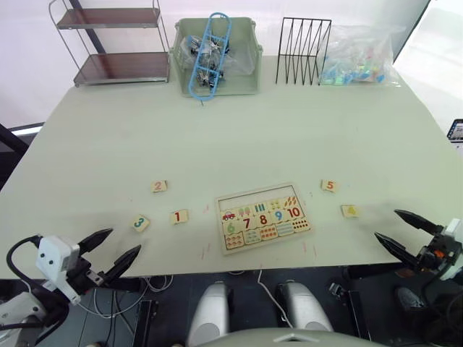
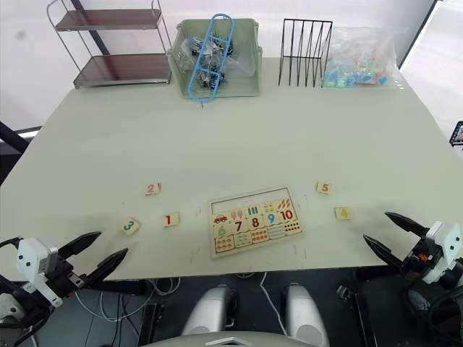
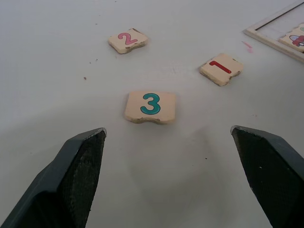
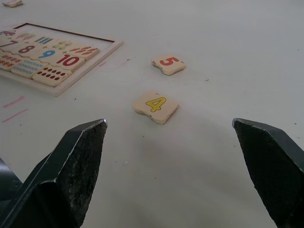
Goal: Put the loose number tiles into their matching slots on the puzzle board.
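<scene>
The puzzle board (image 1: 301, 230) lies near the table's front edge, its far row of slots (image 1: 253, 198) bare, tiles 6 to 10 and picture tiles below. Left of it lie the loose number tiles: the 2 tile (image 1: 159, 186), the 1 tile (image 1: 179, 216) and the 3 tile (image 1: 140, 223). To the board's right are the 5 tile (image 1: 330, 186) and the 4 tile (image 1: 350, 210). My left gripper (image 1: 110, 252) hangs open over the table's front left part, just short of the 3 tile (image 3: 151, 106). My right gripper (image 1: 398, 230) is open at the front right, facing the 4 tile (image 4: 156, 107).
Along the table's back edge stand a two-shelf rack (image 1: 116, 45), a green bin (image 1: 246, 79) with a blue frame (image 1: 210, 54) and bagged parts, a black wire rack (image 1: 302, 50) and a plastic bag (image 1: 358, 58) of coloured pieces.
</scene>
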Robot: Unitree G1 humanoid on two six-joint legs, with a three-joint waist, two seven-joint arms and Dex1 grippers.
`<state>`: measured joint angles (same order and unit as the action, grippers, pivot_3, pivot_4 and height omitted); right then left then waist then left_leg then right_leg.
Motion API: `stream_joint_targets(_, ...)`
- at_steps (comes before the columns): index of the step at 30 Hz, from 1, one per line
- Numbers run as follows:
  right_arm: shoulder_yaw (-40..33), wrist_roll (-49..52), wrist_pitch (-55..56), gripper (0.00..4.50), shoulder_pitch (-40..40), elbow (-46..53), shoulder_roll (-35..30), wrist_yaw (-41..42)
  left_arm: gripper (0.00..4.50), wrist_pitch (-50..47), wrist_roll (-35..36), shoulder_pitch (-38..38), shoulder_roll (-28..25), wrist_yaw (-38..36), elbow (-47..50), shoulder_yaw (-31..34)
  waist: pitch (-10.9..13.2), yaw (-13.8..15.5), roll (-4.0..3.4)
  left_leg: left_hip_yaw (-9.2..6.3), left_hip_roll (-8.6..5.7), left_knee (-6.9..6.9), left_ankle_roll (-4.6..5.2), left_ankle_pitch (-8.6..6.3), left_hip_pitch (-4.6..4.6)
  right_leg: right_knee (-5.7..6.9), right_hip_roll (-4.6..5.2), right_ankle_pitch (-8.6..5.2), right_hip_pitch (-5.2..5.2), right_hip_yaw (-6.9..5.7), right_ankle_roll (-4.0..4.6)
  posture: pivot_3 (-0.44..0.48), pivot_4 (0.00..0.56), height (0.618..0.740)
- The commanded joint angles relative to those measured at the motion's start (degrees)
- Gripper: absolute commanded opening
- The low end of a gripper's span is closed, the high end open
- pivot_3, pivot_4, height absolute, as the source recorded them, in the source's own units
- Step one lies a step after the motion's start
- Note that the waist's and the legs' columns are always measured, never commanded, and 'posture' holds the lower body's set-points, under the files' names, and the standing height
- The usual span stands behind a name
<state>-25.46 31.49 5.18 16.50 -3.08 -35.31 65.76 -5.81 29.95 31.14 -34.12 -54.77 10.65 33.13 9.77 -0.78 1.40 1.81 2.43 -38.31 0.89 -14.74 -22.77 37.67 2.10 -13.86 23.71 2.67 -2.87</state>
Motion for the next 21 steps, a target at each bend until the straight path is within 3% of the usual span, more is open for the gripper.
stream_joint_targets(1, -0.7, 0.1, 1.0, 4.45, -0.2, 0.4, -0.4, 0.0, 4.50, 1.4, 0.1, -0.3, 0.0, -0.4, 0.0, 0.2, 0.0, 0.0, 0.00, 0.00, 0.00, 0.00, 0.00, 0.00, 0.00, 0.00, 0.00, 0.00, 0.00, 0.00, 0.00, 0.000, 0.150, 0.740)
stream_joint_targets(21, -0.1, -0.5, 5.5, 4.45, -2.1, -3.3, 1.4, 0.9, 4.50, 1.9, 0.3, -5.2, -2.6, -4.3, -2.6, -0.2, 0.0, 0.1, 0.00, 0.00, -0.01, 0.00, 0.00, 0.00, 0.01, 0.01, -0.01, 0.00, -0.01, -0.01, 0.00, 0.000, 0.150, 0.740)
